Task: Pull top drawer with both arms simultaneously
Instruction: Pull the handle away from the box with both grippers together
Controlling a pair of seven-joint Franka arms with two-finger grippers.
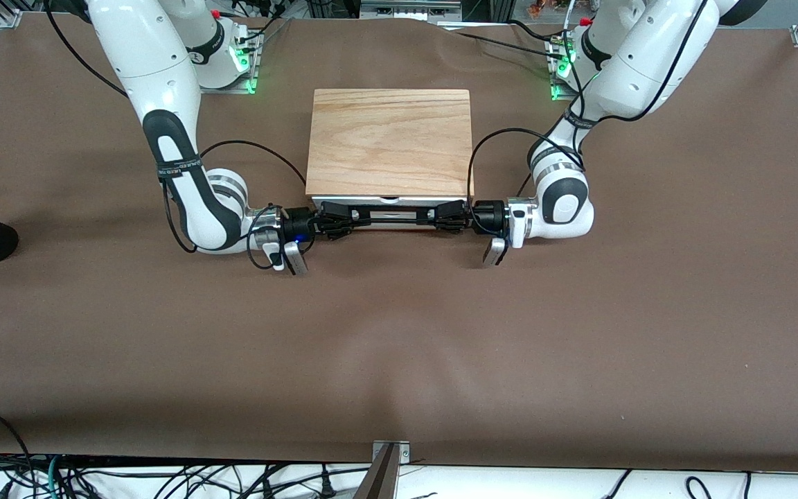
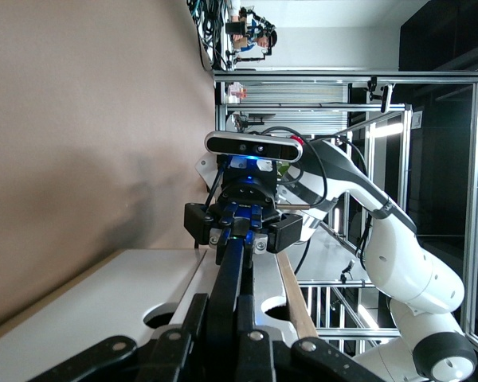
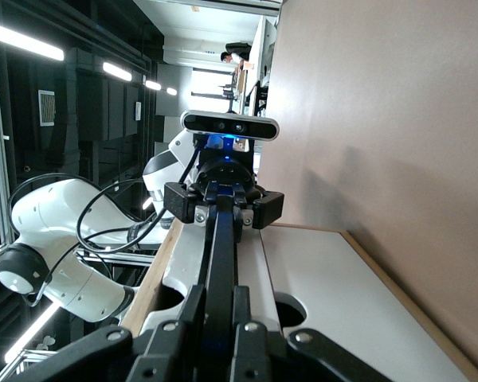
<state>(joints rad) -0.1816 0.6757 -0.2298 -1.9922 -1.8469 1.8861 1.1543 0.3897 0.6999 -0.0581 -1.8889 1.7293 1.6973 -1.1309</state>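
The top drawer (image 1: 392,201) sits under the cabinet's wooden top slab (image 1: 391,142), its black bar handle (image 1: 392,215) spanning both grippers. The right gripper (image 1: 339,220) clamps the handle's 9 o'clock end, the left gripper (image 1: 449,217) its 3 o'clock end. A brown table (image 1: 399,346) surrounds the cabinet.

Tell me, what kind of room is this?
Most likely a robotics lab. Two white arms bolted to a brown-covered table each close a pincer, left pincer and right pincer, on the top drawer handle, with aluminium framing and loose cables around.
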